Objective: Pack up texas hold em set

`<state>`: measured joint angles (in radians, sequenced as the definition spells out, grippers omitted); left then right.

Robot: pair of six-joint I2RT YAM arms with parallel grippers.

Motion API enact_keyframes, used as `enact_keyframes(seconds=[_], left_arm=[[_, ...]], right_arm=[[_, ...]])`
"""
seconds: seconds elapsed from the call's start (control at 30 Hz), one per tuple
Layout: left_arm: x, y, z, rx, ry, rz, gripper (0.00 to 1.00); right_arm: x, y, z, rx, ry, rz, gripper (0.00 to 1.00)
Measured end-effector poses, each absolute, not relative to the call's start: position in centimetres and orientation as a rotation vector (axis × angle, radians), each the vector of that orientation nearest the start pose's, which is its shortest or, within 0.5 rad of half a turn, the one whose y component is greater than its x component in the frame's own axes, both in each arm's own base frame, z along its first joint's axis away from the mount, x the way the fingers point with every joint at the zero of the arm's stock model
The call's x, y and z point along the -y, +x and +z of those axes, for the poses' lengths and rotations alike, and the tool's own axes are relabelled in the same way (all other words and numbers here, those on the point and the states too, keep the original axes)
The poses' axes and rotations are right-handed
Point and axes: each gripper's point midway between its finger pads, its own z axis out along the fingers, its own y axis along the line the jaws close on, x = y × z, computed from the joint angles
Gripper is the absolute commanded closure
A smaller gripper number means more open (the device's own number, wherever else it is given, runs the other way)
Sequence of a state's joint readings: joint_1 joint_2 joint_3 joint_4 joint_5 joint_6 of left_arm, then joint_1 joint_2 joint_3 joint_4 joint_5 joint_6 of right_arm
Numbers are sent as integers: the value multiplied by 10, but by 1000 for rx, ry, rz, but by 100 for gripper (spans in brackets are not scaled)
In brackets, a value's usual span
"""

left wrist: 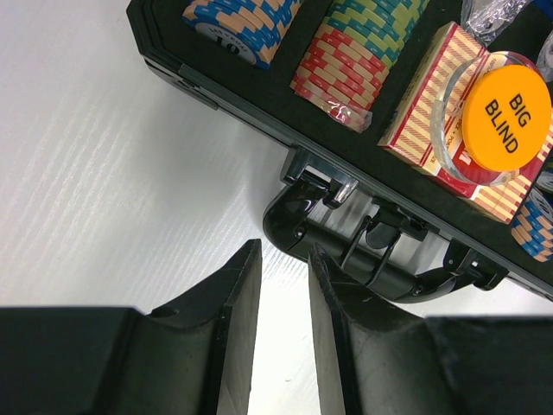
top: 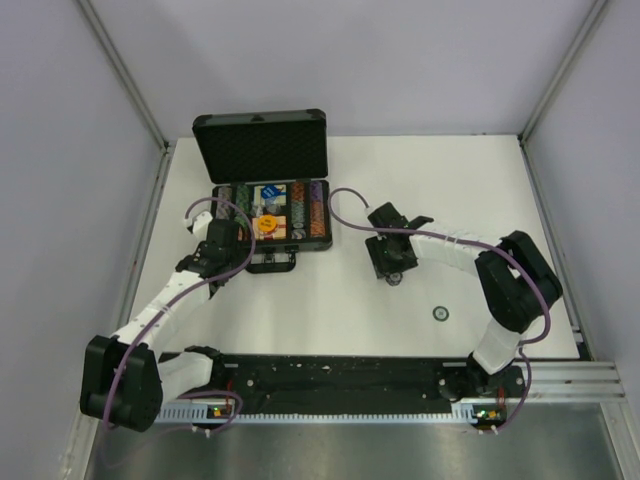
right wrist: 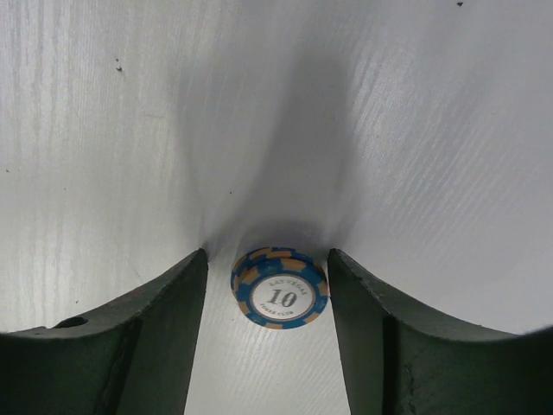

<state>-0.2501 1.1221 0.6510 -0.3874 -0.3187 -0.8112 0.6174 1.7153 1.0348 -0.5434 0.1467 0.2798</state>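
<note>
Down near the arms, the right gripper [right wrist: 268, 257] sits on the grained white table [right wrist: 415, 130], matte fingers spread around a flat, round blue-orange 10 chip [right wrist: 279, 288], with a clear gap on the left side only. The left gripper [left wrist: 285, 259], fingers narrowly parted on nothing, sits just short of the glossy handle [left wrist: 298, 216]. Beyond it, far-left, is the open foam-lined briefcase [top: 262, 145].

**A:** What does the wrist camera show?

**B:** The right gripper [right wrist: 268, 252] points down at a white table [right wrist: 130, 130], its two dark fingers [right wrist: 164, 320] spread apart.

**A:** Is anything between them?

**B:** One round chip [right wrist: 280, 288], blue with orange edge marks and a white centre reading 10, lies flat between the fingertips. A strip of table separates it from one finger. The other finger sits right at its rim, and I cannot tell whether they touch. A soft shadow spreads beyond the fingertips.
</note>
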Motion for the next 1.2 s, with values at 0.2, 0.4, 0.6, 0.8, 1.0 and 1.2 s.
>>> enact_keyframes(seconds=[0.2, 0.4, 0.6, 0.8, 1.0, 1.2], left_arm=[[48, 292, 82, -2248, -793, -118, 67], [49, 292, 80, -2256, -792, -118, 67], [49, 293, 80, -2250, -793, -122, 67], [49, 294, 80, -2250, -794, -122, 67], [51, 294, 80, -2253, -792, -132, 65], [55, 295, 80, -2257, -786, -155, 50]], right_arm=[[-185, 275, 17, -2746, -455, 64, 52], [-184, 273, 17, -2754, -454, 64, 42], [-179, 268, 17, -2783, -427, 41, 38], [-177, 263, 16, -2808, -374, 33, 47], [-175, 259, 16, -2827, -333, 22, 59], [-174, 259, 16, -2831, -300, 11, 70]])
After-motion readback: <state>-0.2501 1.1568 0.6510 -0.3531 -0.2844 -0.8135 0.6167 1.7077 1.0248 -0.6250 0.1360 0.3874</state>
